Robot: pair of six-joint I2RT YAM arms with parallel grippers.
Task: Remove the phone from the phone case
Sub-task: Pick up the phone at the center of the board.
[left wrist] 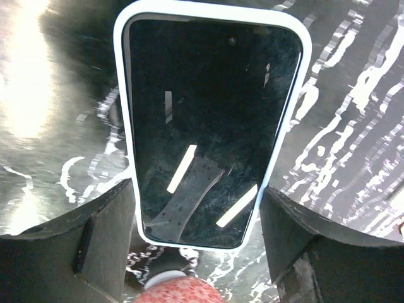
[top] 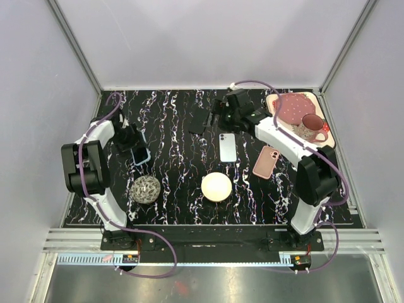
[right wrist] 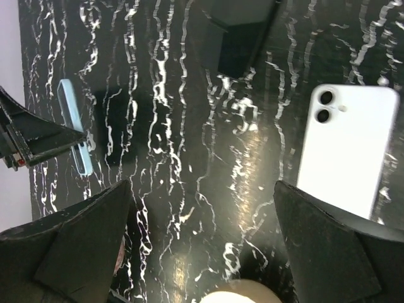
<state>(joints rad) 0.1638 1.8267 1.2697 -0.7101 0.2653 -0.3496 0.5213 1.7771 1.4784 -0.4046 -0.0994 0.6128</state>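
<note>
The phone [left wrist: 211, 126], with its dark screen up, sits in a light blue phone case [left wrist: 124, 126] and fills the left wrist view. My left gripper [left wrist: 199, 237] is shut on the case, with one finger pressed against each long side near its lower end. From above, the cased phone [top: 140, 154] lies at the table's left, just in front of the left gripper [top: 129, 140]. In the right wrist view the phone case [right wrist: 72, 123] shows only as a narrow blue strip. My right gripper [right wrist: 202, 240] hangs open over bare table at the back centre [top: 221, 113].
A white phone [top: 227, 147] lies back up mid-table, with a pink case [top: 266, 161] to its right. A black flat item [top: 197, 123] lies by the right gripper. A cream disc [top: 216, 187] and a woven ball [top: 146, 189] are nearer the front. A cream tray [top: 278, 101] holds a mug [top: 311, 126].
</note>
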